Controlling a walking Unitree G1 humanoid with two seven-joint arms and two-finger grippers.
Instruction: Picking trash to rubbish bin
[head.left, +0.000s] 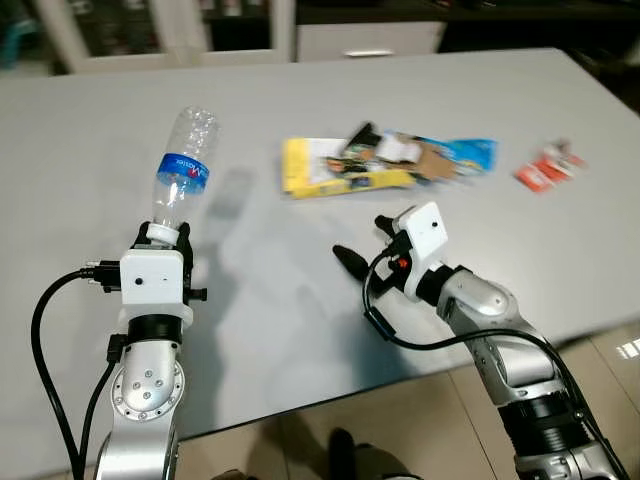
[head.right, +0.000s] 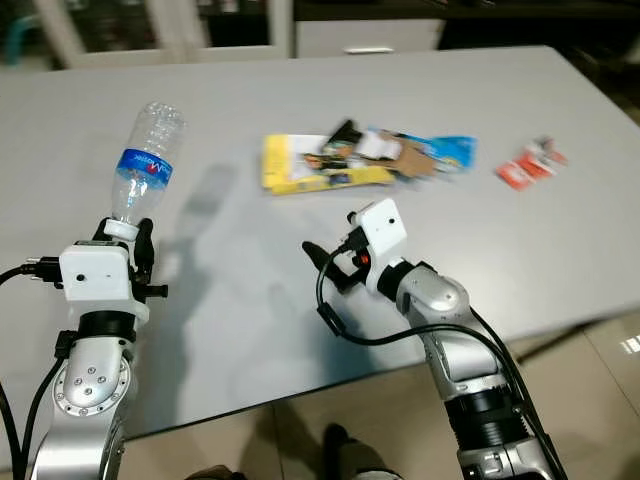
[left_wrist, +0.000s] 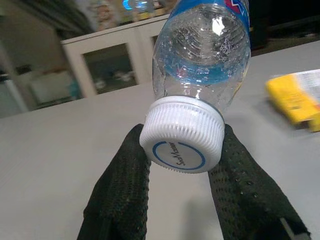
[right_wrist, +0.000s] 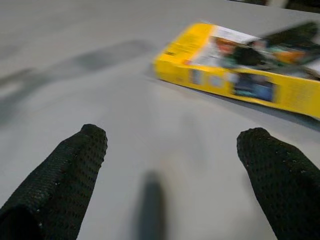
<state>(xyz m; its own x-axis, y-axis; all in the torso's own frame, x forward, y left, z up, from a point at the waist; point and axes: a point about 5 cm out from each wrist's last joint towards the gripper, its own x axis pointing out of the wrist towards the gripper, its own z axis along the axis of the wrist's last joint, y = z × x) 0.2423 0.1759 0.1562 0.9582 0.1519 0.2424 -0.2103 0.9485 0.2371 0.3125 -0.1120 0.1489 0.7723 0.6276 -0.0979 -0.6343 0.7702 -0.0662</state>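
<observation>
Grey and wide, the worktop (head.left: 90, 120) stands before white cabinets (head.left: 170, 30) at the back of the room. On its far half lies a small heap of trash: a yellow box (head.left: 335, 168) lying flat, a blue and white wrapper (head.left: 455, 153) touching its right end, and some dark and white scraps (head.left: 375, 142) on top of them. Well apart to the right lies a small red packet (head.left: 545, 170).

At the left, the left hand (left_wrist: 181, 167) is raised over the worktop, and its two black fingers (left_wrist: 122, 190) are clamped on the white cap (left_wrist: 182, 142) of a clear plastic bottle (head.left: 185, 170) with a blue label. The bottle points up and away from the robot, a little tilted to the right, and it does not touch the worktop.

At the right, the right hand (right_wrist: 170, 165) is low over the worktop, near the yellow box but not touching it. Its fingers (right_wrist: 67, 175) are wide apart and hold nothing. One foot (head.left: 345, 445) shows on the floor under the near edge.
</observation>
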